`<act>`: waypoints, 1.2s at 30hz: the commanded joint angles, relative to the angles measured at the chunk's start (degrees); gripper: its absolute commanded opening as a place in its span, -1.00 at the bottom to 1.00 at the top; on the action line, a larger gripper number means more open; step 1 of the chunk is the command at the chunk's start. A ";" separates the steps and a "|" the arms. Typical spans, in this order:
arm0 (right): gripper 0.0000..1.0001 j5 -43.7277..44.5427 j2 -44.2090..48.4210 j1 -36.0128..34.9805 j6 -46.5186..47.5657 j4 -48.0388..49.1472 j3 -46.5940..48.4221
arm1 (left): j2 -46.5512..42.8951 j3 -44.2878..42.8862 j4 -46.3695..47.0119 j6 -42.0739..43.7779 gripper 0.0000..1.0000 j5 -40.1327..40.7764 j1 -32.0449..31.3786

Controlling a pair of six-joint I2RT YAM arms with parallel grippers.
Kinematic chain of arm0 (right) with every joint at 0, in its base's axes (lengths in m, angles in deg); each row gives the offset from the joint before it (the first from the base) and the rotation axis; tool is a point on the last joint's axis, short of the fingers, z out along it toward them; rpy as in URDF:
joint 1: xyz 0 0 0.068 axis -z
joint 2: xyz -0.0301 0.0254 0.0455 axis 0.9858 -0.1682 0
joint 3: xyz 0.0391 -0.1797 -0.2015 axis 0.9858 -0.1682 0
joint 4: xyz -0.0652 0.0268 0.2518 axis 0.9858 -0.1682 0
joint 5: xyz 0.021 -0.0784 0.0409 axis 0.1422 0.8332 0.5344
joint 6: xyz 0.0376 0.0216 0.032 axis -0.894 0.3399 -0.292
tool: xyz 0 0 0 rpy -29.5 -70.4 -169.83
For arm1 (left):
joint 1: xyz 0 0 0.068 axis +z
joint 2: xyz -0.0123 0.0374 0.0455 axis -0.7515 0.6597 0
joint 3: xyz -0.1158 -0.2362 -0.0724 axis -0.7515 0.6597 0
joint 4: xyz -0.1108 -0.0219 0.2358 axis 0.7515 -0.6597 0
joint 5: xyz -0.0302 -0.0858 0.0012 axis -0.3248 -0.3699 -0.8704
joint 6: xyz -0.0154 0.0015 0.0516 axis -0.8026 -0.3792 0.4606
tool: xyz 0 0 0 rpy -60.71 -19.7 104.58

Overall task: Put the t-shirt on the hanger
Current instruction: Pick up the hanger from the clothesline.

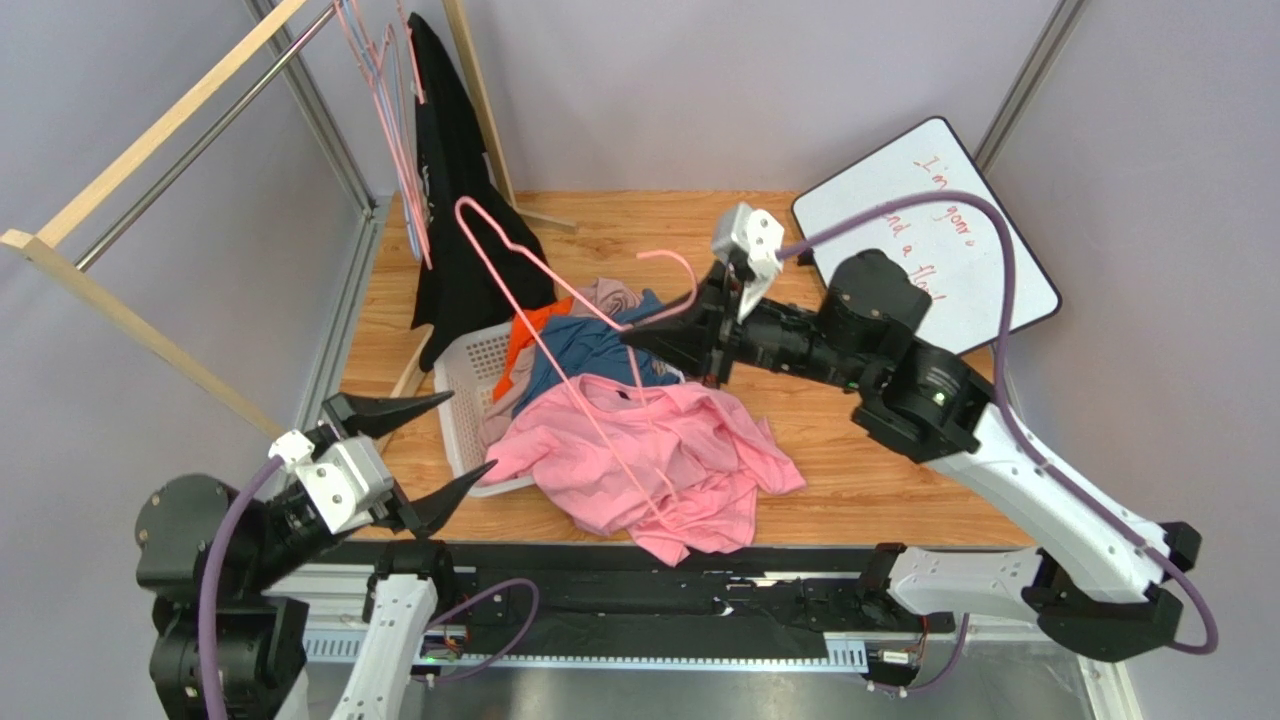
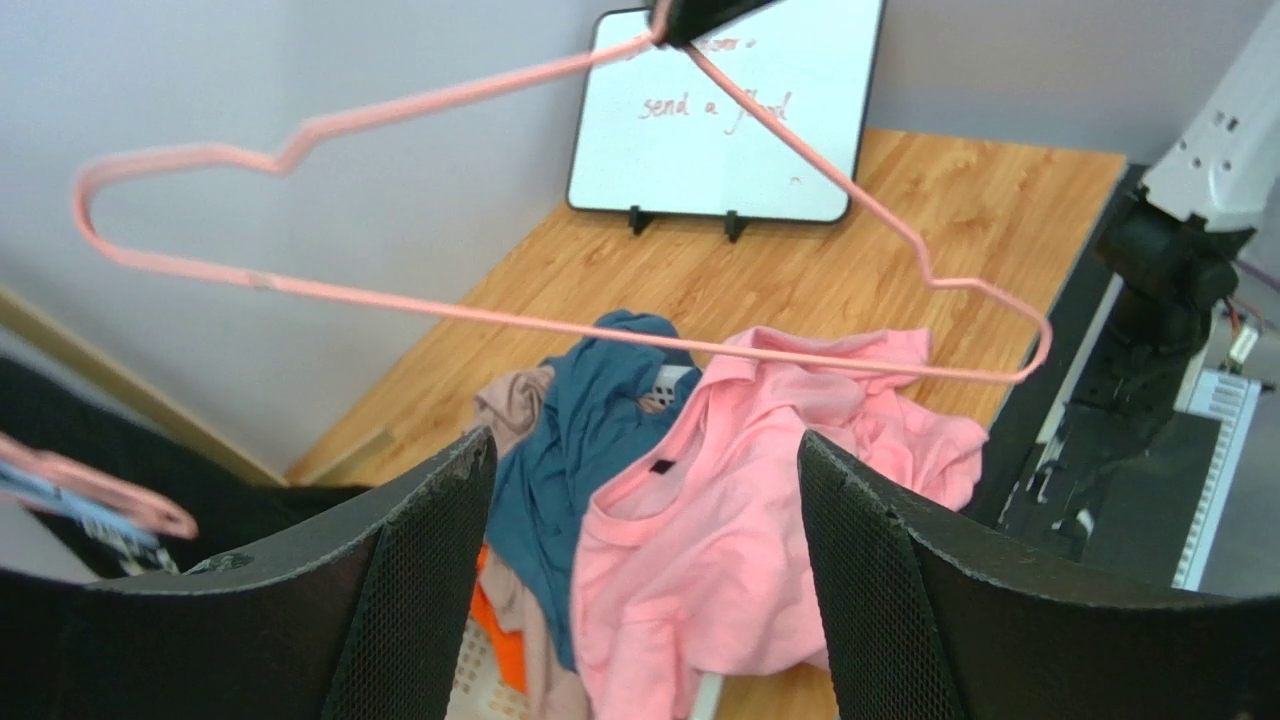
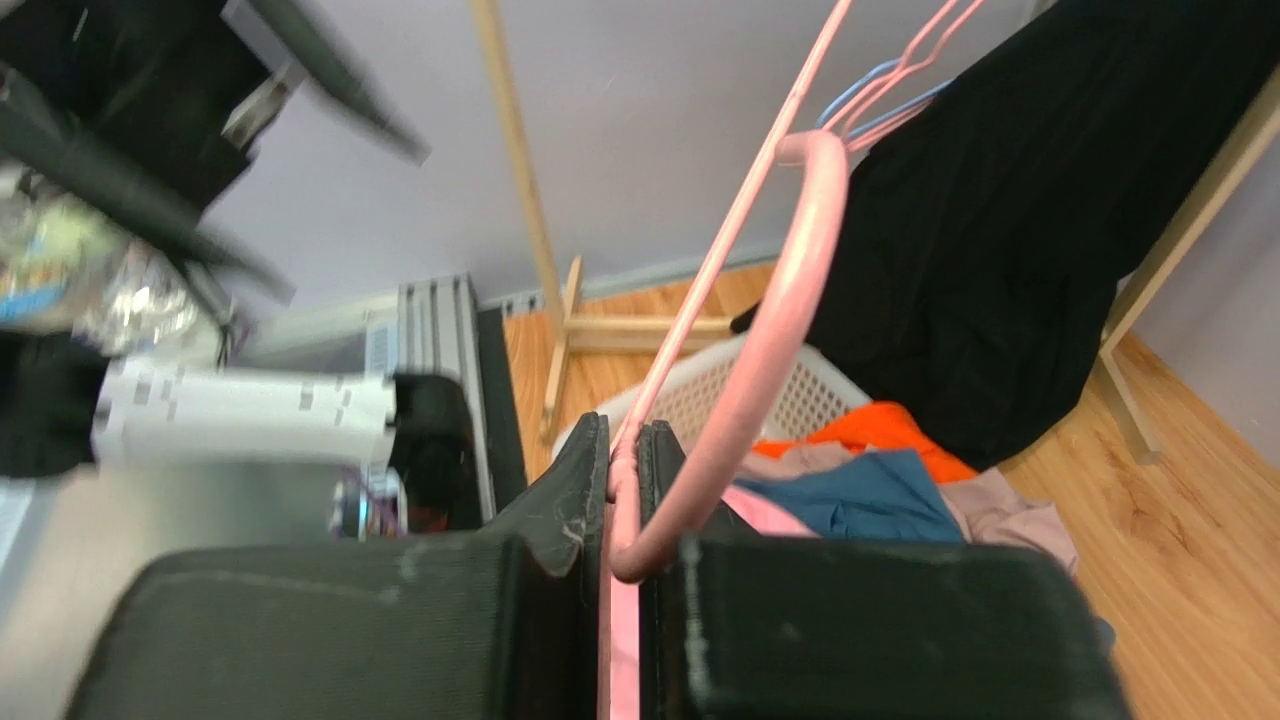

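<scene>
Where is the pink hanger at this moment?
In the top view the hanger hangs in the air over the middle of the table, above the pink t-shirt and the basket; the fingers of the right gripper are shut on it near its hook.

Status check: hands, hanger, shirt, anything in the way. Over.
Right hand shut on the hanger, held above the t-shirt. Left hand open, empty. Shirt crumpled on the table against the basket, not on the hanger. Blue shirt alongside, nothing on top.
</scene>
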 commanded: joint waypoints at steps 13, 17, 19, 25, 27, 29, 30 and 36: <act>-1.00 -11.95 3.62 -0.02 32.24 -37.32 1.49 | 23.93 -11.59 -23.14 39.75 0.56 6.20 -21.90; -1.00 -12.65 2.83 -0.11 34.35 -38.21 2.72 | 26.74 -8.44 -17.80 38.00 0.57 14.99 -34.20; -1.00 -12.04 2.83 -1.33 35.84 -39.34 3.16 | 27.01 -6.42 -14.45 37.29 0.57 17.56 -36.42; -1.00 -9.31 3.53 -4.15 40.68 -39.53 3.60 | 28.94 1.50 -6.44 37.47 0.58 22.83 -44.07; -1.00 -9.14 3.53 -4.76 41.99 -39.70 3.95 | 30.44 2.46 -4.34 35.38 0.50 25.38 -48.36; -1.00 -8.96 3.18 -5.38 42.79 -39.70 4.57 | 31.66 3.70 -2.67 33.61 0.25 27.50 -50.49; -1.00 -8.79 3.09 -5.38 43.23 -39.70 4.66 | 32.11 3.79 -2.66 33.08 0.06 27.41 -51.89; -0.65 -6.07 4.14 -5.38 43.94 -38.39 2.73 | 31.15 6.51 0.58 22.21 -1.00 25.03 -52.87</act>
